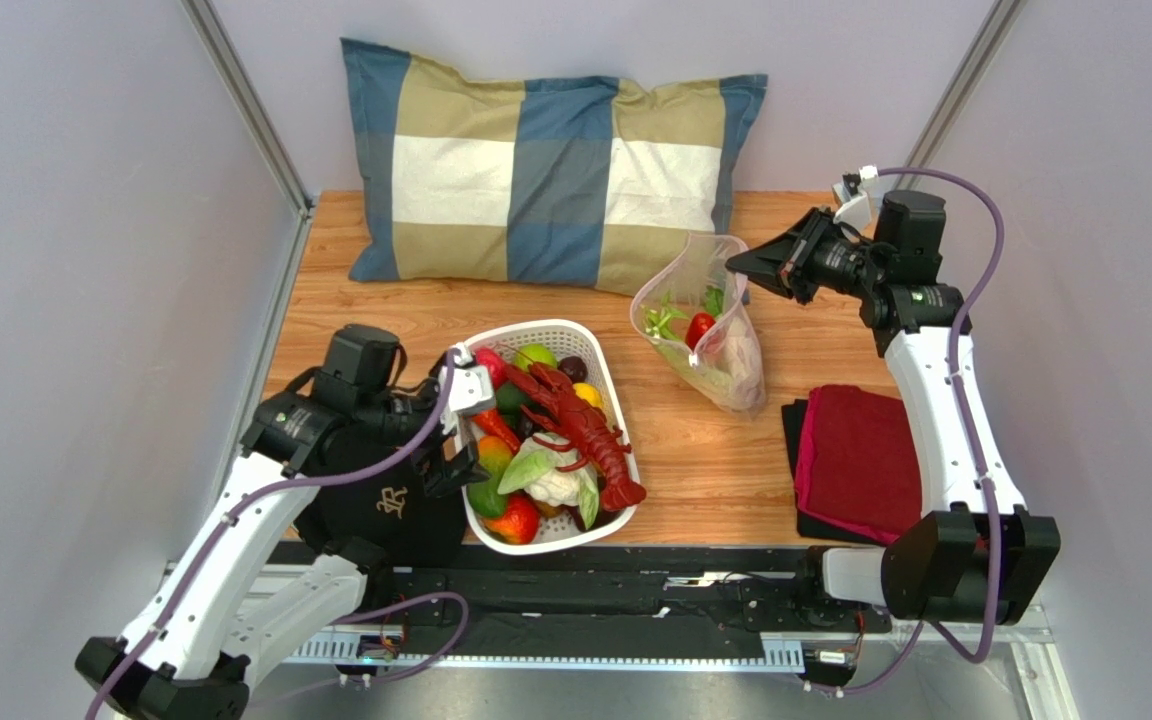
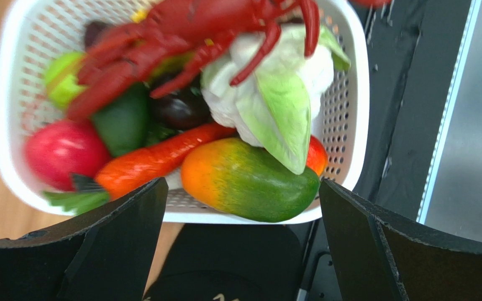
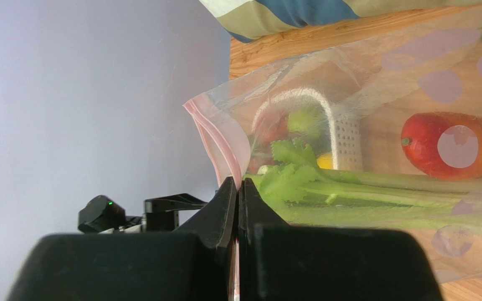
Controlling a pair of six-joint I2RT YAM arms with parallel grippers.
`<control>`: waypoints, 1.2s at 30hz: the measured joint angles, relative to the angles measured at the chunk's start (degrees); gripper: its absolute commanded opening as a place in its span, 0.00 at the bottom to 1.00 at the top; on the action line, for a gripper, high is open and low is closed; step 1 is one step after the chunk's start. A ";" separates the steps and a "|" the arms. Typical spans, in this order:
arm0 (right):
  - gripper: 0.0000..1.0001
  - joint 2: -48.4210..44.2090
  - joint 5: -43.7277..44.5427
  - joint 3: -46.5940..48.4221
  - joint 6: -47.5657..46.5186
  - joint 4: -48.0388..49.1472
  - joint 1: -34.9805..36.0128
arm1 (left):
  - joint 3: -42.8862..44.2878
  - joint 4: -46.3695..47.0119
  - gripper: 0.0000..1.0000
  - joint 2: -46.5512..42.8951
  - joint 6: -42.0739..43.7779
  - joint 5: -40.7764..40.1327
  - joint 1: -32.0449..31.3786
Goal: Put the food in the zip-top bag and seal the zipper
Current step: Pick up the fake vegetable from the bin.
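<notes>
The clear zip-top bag (image 1: 729, 357) lies right of the basket, its mouth lifted toward the back right. My right gripper (image 1: 748, 264) is shut on the bag's mouth edge; in the right wrist view its jaws (image 3: 238, 183) pinch the pinkish zipper strip (image 3: 215, 143). Inside the bag (image 3: 375, 69) lie a green stalk (image 3: 375, 191) and a red-orange fruit (image 3: 448, 145). My left gripper (image 1: 462, 432) is open and empty at the basket's near-left rim. In the left wrist view (image 2: 242, 188) it hovers by an orange-green mango (image 2: 250, 182).
The white slotted basket (image 1: 620, 518) holds a red lobster (image 1: 579, 423), a white-green cauliflower (image 2: 268, 94), an orange carrot (image 2: 155, 160) and other toy produce. A checked pillow (image 1: 537, 158) lies at the back. A red cloth (image 1: 856, 458) lies right; a black pad (image 1: 379, 510) left.
</notes>
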 measured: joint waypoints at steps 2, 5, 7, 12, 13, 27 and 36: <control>0.00 -0.72 0.33 -0.26 -0.57 -0.33 0.00 | -3.10 0.02 0.99 0.94 1.44 -0.85 -1.51; 0.00 -1.57 0.70 -0.76 -1.20 -0.50 0.00 | -6.97 0.66 0.99 2.80 1.90 -2.93 -4.81; 0.00 -1.73 0.85 -0.79 -1.57 -0.66 0.00 | -8.52 1.57 0.99 3.43 1.03 -4.79 -6.99; 0.00 -1.73 1.16 -0.81 -2.10 -0.94 0.00 | -9.51 5.57 0.99 4.46 -1.73 -10.34 -10.25; 0.00 -1.73 1.18 -0.81 -2.25 -1.09 0.00 | -9.68 6.32 0.99 5.03 -2.34 -12.02 -10.86; 0.00 -1.53 1.18 -0.85 -2.69 -1.57 0.00 | -9.35 10.12 0.99 9.18 -5.79 -22.23 -14.08; 0.00 -1.40 1.18 -0.90 -2.89 -1.57 0.00 | -7.80 5.51 0.66 6.14 -2.93 -18.93 -14.10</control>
